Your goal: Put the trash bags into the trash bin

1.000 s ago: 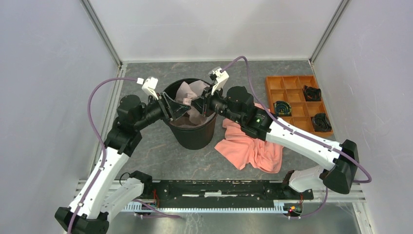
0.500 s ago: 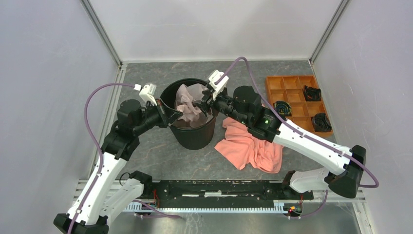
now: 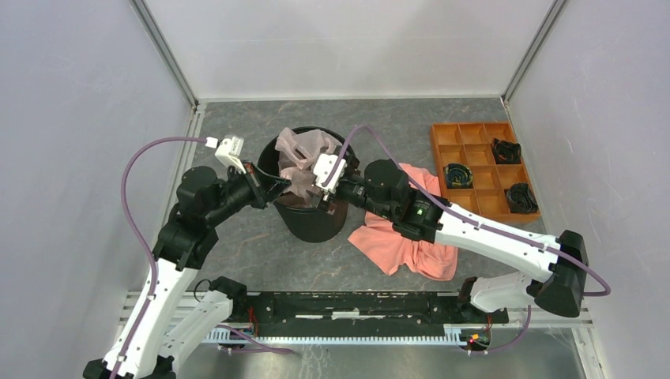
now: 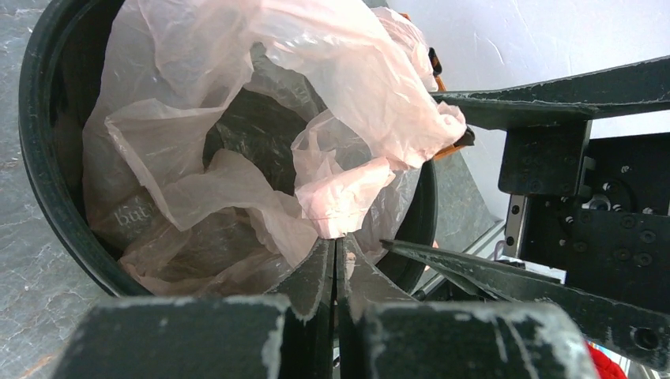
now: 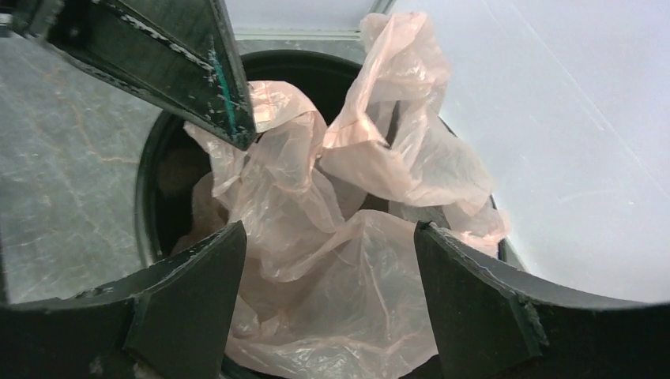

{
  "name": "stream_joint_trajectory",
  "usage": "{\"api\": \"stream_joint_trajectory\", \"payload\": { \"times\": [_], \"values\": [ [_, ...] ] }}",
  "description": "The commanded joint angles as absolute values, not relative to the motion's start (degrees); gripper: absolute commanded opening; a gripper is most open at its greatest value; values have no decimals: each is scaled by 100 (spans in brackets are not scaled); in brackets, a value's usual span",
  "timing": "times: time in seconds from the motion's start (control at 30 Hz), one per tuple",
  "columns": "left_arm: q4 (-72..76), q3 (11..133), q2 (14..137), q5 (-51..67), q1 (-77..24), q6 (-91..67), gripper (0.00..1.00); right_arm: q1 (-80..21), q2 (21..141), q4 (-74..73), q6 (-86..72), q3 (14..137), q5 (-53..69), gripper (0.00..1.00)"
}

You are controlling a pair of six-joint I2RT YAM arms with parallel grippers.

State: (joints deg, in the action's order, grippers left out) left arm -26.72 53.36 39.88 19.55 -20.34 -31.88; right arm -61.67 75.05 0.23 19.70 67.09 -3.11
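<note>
The pale pink trash bag (image 3: 304, 154) lies crumpled in the black trash bin (image 3: 316, 221), and part of it stands above the far rim. My left gripper (image 3: 278, 183) is at the bin's left rim, shut on a fold of the bag (image 4: 340, 201); the jaws (image 4: 336, 241) are pressed together with the fold at their tips. At the bin's right rim my right gripper (image 3: 322, 189) stands open. The bag (image 5: 348, 292) lies loose below its spread fingers (image 5: 328, 237), which do not touch it. The bin's rim (image 5: 146, 197) curves beneath them.
A coral-orange cloth (image 3: 407, 237) lies on the table right of the bin, under the right arm. An orange compartment tray (image 3: 438, 130) with black items sits at the back right. White walls with metal posts close in the table.
My left gripper has shut on a fold of the bag and drawn back to the left. My right gripper has opened, let go of the bag and shifted toward the bin's near right rim.
</note>
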Motion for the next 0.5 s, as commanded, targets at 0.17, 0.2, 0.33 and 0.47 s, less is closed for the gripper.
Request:
{"api": "stream_joint_trajectory", "payload": {
  "times": [0.17,0.2,0.33,0.47],
  "values": [
    [-2719,5624,4012,2034,-2030,-2912,2,-6173,7788,1275,2616,6783,-1210,84],
    [-2758,5625,4002,2034,-2026,-2909,2,-6173,7765,1287,2655,6810,-1163,83],
    [-2792,5573,3924,2058,-2030,-2911,2,-6175,7677,1434,2933,6698,-972,82],
    [-2871,5630,3959,2130,-2030,-2821,2,-6143,7857,1598,3117,6782,-944,76]
  ]
}}
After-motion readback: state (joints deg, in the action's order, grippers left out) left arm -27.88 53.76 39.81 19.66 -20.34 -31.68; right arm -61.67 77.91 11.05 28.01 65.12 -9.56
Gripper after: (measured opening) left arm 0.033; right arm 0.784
